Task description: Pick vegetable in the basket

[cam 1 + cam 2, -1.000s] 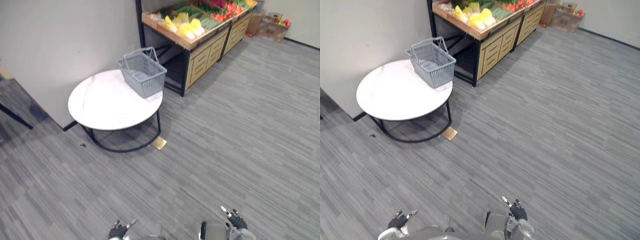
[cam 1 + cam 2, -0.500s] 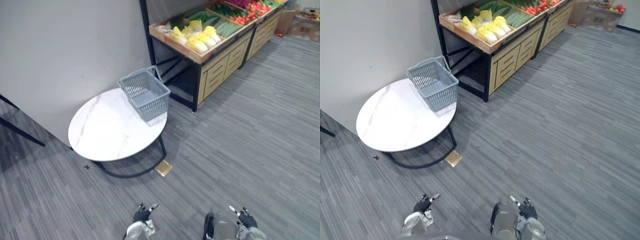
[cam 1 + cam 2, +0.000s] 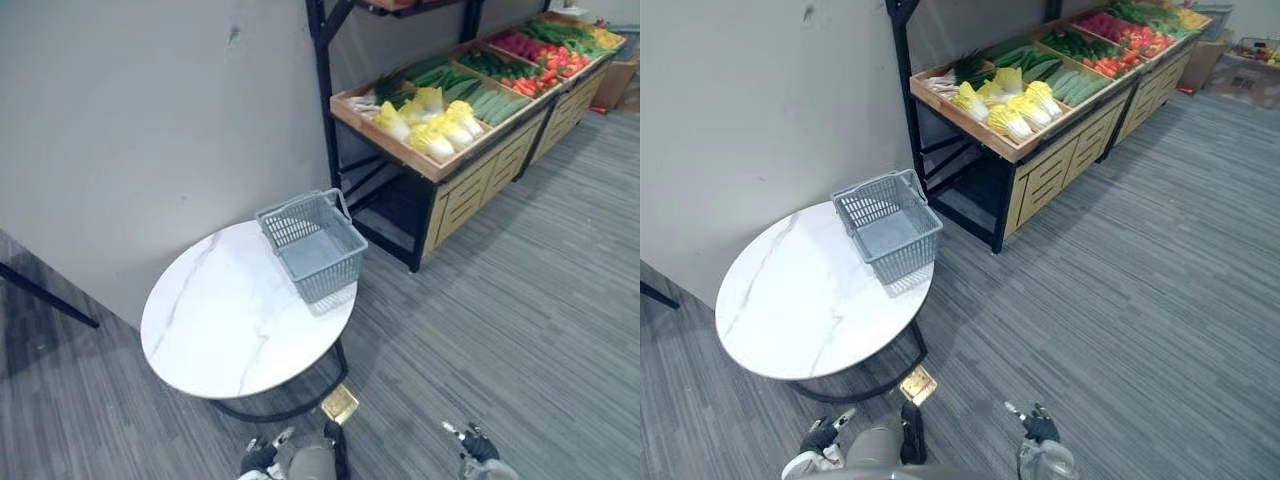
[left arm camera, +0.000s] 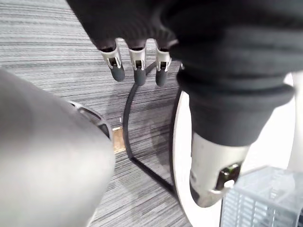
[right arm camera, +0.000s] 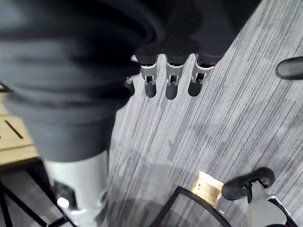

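A grey plastic basket [image 3: 313, 238] stands empty on the far right part of a round white marble table [image 3: 220, 320]. Behind it, a wooden stand [image 3: 440, 165] holds yellow-white cabbages [image 3: 430, 120], green cucumbers [image 3: 1060, 75] and red vegetables [image 3: 1110, 25]. My left hand [image 3: 258, 460] hangs low over the floor in front of the table, its fingers [image 4: 137, 71] straight and holding nothing. My right hand [image 3: 478, 448] hangs low to the right, well short of the stand. Its fingers [image 5: 170, 85] are straight and empty too.
A grey wall [image 3: 150, 120] runs behind the table and the stand. A brass plate [image 3: 339, 404] lies on the grey plank floor by the table's black frame. A dark slanted leg [image 3: 50, 295] shows at the far left. Open floor [image 3: 1160, 300] stretches right of the stand.
The camera has moved: table, basket and stand sit lower and nearer in the picture. Both hands still hang low and empty.
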Controlling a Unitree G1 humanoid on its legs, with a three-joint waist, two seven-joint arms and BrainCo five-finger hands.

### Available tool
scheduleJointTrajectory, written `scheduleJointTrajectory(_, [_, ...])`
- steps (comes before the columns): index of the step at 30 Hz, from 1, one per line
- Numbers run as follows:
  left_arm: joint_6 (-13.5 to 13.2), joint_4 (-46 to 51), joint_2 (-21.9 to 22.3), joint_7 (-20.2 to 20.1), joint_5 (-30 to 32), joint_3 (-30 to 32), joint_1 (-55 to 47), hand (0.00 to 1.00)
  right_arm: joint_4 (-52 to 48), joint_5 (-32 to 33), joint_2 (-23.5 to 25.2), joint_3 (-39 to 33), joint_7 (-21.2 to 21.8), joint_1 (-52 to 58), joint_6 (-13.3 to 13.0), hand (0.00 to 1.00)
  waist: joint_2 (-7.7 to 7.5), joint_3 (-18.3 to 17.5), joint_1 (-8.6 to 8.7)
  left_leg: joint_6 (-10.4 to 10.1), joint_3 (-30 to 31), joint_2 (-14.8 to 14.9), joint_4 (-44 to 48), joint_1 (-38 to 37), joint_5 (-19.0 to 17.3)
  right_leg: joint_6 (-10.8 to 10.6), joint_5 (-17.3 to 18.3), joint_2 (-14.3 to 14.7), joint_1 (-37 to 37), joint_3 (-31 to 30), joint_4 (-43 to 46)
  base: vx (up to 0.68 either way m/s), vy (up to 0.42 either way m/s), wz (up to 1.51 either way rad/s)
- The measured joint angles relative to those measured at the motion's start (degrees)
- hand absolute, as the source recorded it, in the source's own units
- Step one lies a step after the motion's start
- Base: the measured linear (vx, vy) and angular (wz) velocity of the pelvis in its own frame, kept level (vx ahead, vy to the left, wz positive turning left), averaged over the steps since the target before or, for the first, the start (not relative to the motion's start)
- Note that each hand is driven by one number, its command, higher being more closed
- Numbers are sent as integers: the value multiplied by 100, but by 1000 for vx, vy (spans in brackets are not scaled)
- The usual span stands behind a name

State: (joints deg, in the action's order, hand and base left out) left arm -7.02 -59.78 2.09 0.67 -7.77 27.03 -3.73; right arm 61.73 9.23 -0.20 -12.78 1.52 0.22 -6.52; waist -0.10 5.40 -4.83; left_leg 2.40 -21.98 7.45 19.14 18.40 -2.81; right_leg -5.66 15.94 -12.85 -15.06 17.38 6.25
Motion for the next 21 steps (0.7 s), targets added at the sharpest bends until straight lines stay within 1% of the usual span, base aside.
scheduleJointTrajectory(1, [1, 30, -3, -5, 2, 38, 3, 0, -5, -21, 46, 4, 22, -27, 1, 0, -50, 3, -11, 29, -26, -16, 135, 47, -160, 101, -159, -29, 39, -136, 11, 560, 267, -11])
scheduleJointTrajectory(2, [5, 55, -39, -6, 8, 99, 4, 0, -12, -31, 169, -31, 34, -71, -1, 0, -122, 2, -118, 105, -92, -36, 336, 15, -324, 79, -490, -101, 86, -471, 168, 661, 387, 13])
scheduleJointTrajectory(3, [24, 11, -145, -4, 11, 59, -1, 0, -7, -34, 292, -196, 41, -38, 1, 0, -278, -27, -116, 172, -43, -261, 303, -224, -555, -194, -787, -281, 145, -624, 767, 546, 332, 21])
scheduleJointTrajectory(4, [23, -7, -181, 5, 9, 25, -2, 0, -6, -34, 313, -266, 43, -14, 1, 0, -322, -51, -114, 190, -30, -317, 265, -291, -595, -260, -838, -341, 229, -660, 983, 530, 310, 52])
scheduleJointTrajectory(5, [26, -133, -298, 17, 12, -154, 0, 0, 21, -36, 312, -440, 41, 4, -1, 0, -409, -109, -57, 205, 107, -538, 81, -530, -712, -374, -1244, -484, 643, -915, 2087, 489, 262, 54])
scheduleJointTrajectory(6, [86, -195, -441, 25, 15, -389, -3, 0, 20, -38, 289, -524, 26, -11, -10, 0, -429, -52, 24, 210, 229, -683, -174, -925, -797, -537, -2076, -535, 1214, -1328, 3433, 577, 297, 54])
scheduleJointTrajectory(7, [117, -202, -512, 29, 14, -484, -6, 0, 22, -38, 279, -531, 28, 2, -12, 0, -395, 14, 33, 190, 261, -740, -299, -1165, -810, -667, -2249, -515, 1526, -1507, 4161, 466, 217, 48])
scheduleJointTrajectory(8, [154, -326, -579, 75, 12, -583, -24, 0, 22, -36, 253, -501, 27, 91, -17, 0, -378, 30, 89, 166, 401, -815, -531, -1674, -851, -642, -2220, -466, 2014, -1583, 5296, 438, 147, 43])
scheduleJointTrajectory(9, [174, -370, -597, 110, 11, -662, -54, 0, -72, -35, 202, -412, 26, 133, -62, 0, -371, 30, 150, 162, 503, -877, -812, -2117, -852, -547, -2066, -370, 2434, -1565, 5988, 431, 129, 50])
scheduleJointTrajectory(10, [181, -388, -593, 118, 9, -687, -48, 0, -81, -37, 166, -375, 27, 158, -105, 0, -369, 33, 181, 162, 564, -905, -924, -2316, -852, -511, -1965, -339, 2622, -1517, 6153, 517, 121, 69])
scheduleJointTrajectory(11, [218, -408, -543, 130, 6, -704, 9, 0, -83, -41, 110, -300, 27, 179, -132, 0, -369, 34, 264, 161, 762, -962, -1116, -2606, -851, -431, -1746, -340, 2979, -1362, 6161, 424, 51, 91])
scheduleJointTrajectory(12, [215, -400, -452, 138, 3, -701, 61, 0, -143, -40, 91, -295, 23, 175, -153, 0, -367, 41, 303, 148, 949, -994, -1247, -2802, -851, -381, -1524, -372, 3247, -1228, 5893, 423, 32, 97])
scheduleJointTrajectory(13, [213, -391, -407, 140, 11, -695, 67, 0, -148, -40, 67, -306, 24, 187, -157, 0, -356, 48, 308, 116, 1043, -994, -1297, -2903, -861, -321, -1423, -399, 3307, -1127, 5661, 407, -11, 96])
scheduleJointTrajectory(15, [208, -344, -357, 176, -48, -628, 25, 0, -157, -36, 34, -308, 27, 231, -163, 0, -338, 49, 298, -109, 1293, -913, -1294, -3207, -965, -20, -1195, -472, 3354, -734, 4435, 380, -76, 79])
scheduleJointTrajectory(16, [201, -345, -352, 185, -61, -628, 0, 0, -160, -36, 34, -306, 28, 230, -171, 0, -328, 45, 303, -167, 1356, -875, -1302, -3258, -1001, 0, -1188, -467, 3322, -669, 4015, 352, -152, 76])
scheduleJointTrajectory(17, [195, -348, -351, 199, -95, -625, -7, 0, -154, -36, 36, -292, 26, 232, -171, 0, -324, 45, 298, -280, 1507, -796, -1299, -3301, -1073, 26, -1216, -425, 3236, -664, 3084, 277, -163, 67])
scheduleJointTrajectory(18, [188, -348, -350, 207, -102, -625, -7, 0, -141, -36, 38, -290, 26, 225, -170, 0, -325, 46, 295, -324, 1604, -755, -1307, -3315, -1101, 15, -1227, -399, 3188, -713, 2651, 377, -256, 86])
scheduleJointTrajectory(19, [153, -353, -341, 232, -109, -624, -14, 0, -105, -36, 34, -274, 25, 223, -170, 0, -321, 47, 296, -448, 1825, -650, -1300, -3363, -1176, 40, -1401, -338, 3067, -884, 1844, 395, -332, 86])
scheduleJointTrajectory(20, [90, -351, -342, 251, -109, -600, -40, 0, -78, -36, 39, -207, 26, 272, -171, 0, -356, 31, 296, -619, 2042, -557, -1268, -3364, -1284, 86, -1901, -287, 2884, -1142, 1179, 467, -461, 103])
scheduleJointTrajectory(21, [44, -373, -328, 267, -109, -520, -71, 0, -1, -32, 53, -137, 27, 296, -170, 0, -419, -22, 291, -796, 2261, -442, -1237, -3392, -1426, -203, -1942, -232, 2720, -1384, 1005, 445, -530, 81])
